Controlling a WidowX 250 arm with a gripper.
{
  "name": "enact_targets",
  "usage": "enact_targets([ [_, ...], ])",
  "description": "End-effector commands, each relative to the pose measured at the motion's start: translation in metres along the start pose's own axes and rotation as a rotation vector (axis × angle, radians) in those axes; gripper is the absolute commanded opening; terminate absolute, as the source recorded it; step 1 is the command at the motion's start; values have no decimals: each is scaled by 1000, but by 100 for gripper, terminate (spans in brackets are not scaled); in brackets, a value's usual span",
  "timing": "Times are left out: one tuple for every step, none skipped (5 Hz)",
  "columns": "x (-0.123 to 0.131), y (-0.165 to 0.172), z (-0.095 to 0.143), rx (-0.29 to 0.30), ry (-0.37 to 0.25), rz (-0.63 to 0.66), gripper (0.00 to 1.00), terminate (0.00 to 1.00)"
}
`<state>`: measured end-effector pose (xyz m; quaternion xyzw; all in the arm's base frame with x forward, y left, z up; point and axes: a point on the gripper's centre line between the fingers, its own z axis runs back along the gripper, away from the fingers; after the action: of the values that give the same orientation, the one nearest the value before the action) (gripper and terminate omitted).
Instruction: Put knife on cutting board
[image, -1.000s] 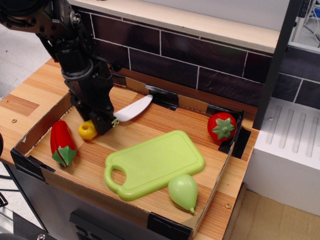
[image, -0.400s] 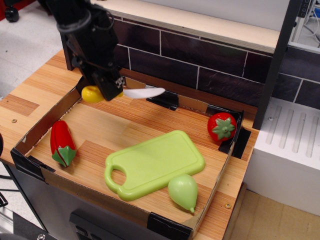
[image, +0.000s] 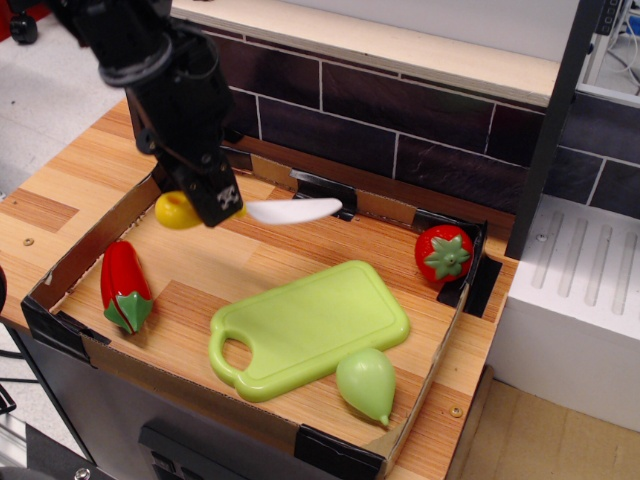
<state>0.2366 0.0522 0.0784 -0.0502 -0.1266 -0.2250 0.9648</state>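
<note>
The black tool (image: 212, 203) was clamped on the knife (image: 255, 210), gripping it where the rounded yellow handle met the white blade, and it held the knife in the air above the back left part of the table (image: 60, 175), inside the shallow cardboard tray (image: 88, 250) that sat on it. The knife lay roughly level, its yellow handle sticking out toward the left edge and its curved white blade pointing toward the right edge, with the tip near a strip of black tape on the tray's back wall. The cutting board (image: 312, 328), light green with its oval handle hole turned toward the front left corner, lay flat on the tray floor nearer the front edge, well apart from the knife and bare on top. A pale green pear-shaped toy (image: 367, 384) rested against the board's front right side. A red pepper toy (image: 123, 285) with a green stem lay by the tray's left wall, and a red strawberry toy (image: 444, 254) sat in the tray's back right corner.
</note>
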Motion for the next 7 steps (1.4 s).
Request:
enact_targets([
  [-12,-21,-19,30,-5,-84,0,0],
  [-13,-32,-44,30,51,-69,0,0],
  [-15,-40,-63,50,75,-36,0,0],
  [-21,-40,-74,59,108,21,0,0],
  [-21,-36,-62,7,114,41,100,0],
  [-18,-34,-44,-12,92,72,100,0],
  [-9,-28,-21,-40,62,109,100,0],
])
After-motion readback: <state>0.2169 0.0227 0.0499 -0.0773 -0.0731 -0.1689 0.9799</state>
